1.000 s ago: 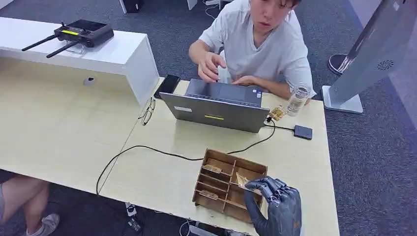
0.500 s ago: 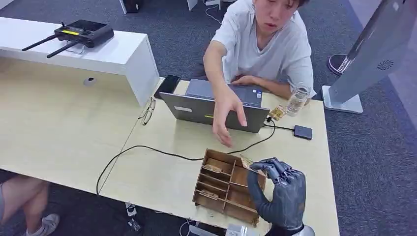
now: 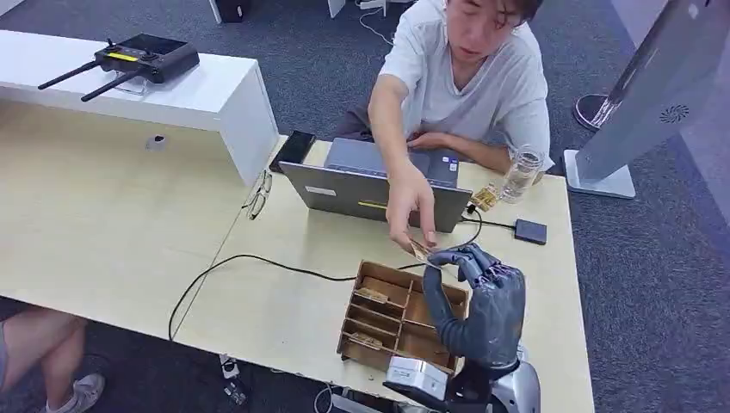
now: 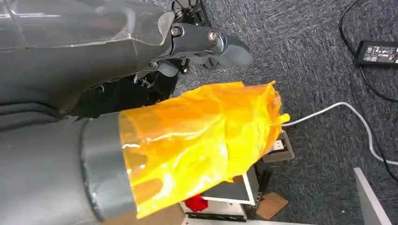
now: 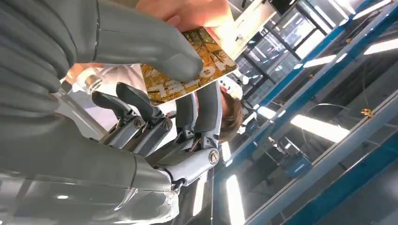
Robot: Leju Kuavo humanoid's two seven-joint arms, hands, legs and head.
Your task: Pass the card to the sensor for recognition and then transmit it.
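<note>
Card (image 5: 187, 65) was pinched between thumb and fingers of my right hand (image 3: 478, 297), raised over the wooden tray (image 3: 370, 331) so the person's hand (image 3: 411, 206) could take it.

I see the card (image 5: 187, 65), yellow-orange with a printed picture and pale lettering, pinched between the right hand's (image 3: 473, 297) thumb and fingers, raised above the wooden tray (image 3: 370, 331); a person's hand (image 3: 411, 211) grips its far edge, and the sensor I cannot pick out
</note>
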